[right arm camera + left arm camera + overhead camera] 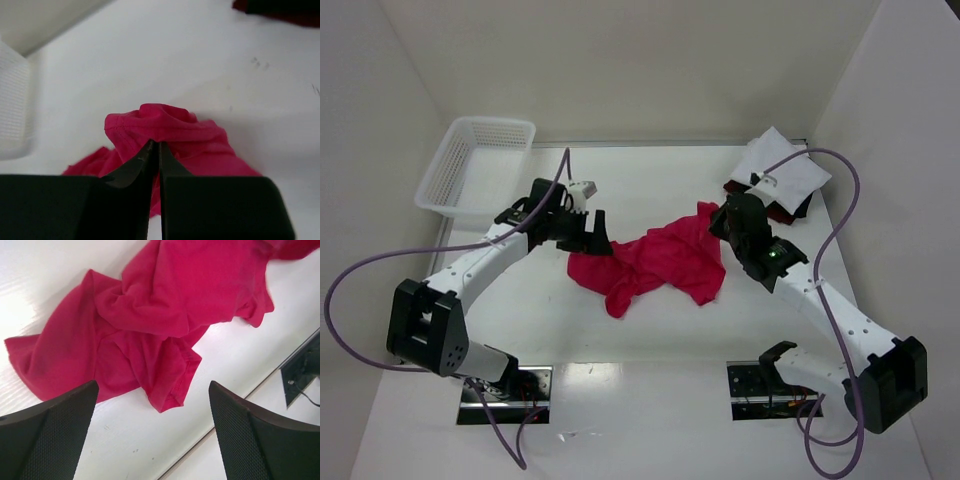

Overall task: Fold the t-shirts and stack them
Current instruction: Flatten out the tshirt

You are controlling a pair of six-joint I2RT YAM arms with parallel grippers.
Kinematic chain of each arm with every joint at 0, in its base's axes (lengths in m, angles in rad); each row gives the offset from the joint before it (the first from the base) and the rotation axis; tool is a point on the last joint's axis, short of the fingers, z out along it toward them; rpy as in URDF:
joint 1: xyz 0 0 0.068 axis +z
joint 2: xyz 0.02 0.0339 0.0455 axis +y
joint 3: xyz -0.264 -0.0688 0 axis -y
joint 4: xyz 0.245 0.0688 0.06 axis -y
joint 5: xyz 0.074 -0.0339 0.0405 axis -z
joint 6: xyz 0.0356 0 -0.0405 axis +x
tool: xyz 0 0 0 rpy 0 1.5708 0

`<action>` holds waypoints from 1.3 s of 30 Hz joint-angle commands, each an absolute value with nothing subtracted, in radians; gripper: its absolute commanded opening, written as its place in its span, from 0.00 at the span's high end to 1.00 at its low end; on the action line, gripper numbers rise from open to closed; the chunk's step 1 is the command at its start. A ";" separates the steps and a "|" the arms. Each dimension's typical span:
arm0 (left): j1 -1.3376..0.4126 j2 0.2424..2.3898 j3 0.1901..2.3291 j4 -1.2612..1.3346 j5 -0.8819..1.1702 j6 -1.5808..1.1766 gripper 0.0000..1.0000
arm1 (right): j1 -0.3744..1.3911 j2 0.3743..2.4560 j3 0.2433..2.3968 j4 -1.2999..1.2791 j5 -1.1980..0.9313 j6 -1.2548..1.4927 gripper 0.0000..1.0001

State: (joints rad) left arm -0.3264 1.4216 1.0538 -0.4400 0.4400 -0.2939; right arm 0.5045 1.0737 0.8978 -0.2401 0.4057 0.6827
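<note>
Jaws of the right gripper (155, 150) pinch the right end of a crumpled bright crimson cloth t-shirt (660, 262) lying between the arms, its length running left to right. Over its left end hovers the left gripper (592, 240), jaws wide apart.

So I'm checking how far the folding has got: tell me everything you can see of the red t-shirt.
The red t-shirt is plain crimson soft cloth, crumpled and unfolded, with a hemmed sleeve edge showing. It lies across the middle of the white table. The right gripper is shut on a raised fold at its far right end. The left gripper hangs open above its left end, apparently not touching it.
</note>
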 commanded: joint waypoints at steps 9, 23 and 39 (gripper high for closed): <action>-0.385 1.416 0.962 -0.347 0.172 -0.497 0.00 | 0.315 1.005 0.839 -0.340 0.538 0.765 0.88; -0.394 1.483 0.922 -0.314 0.129 -0.511 0.05 | 0.144 0.960 0.795 -0.256 0.191 0.703 0.19; -0.477 1.595 0.913 -0.292 -0.057 -0.613 0.27 | 0.586 1.000 0.764 -0.201 -0.017 0.793 0.08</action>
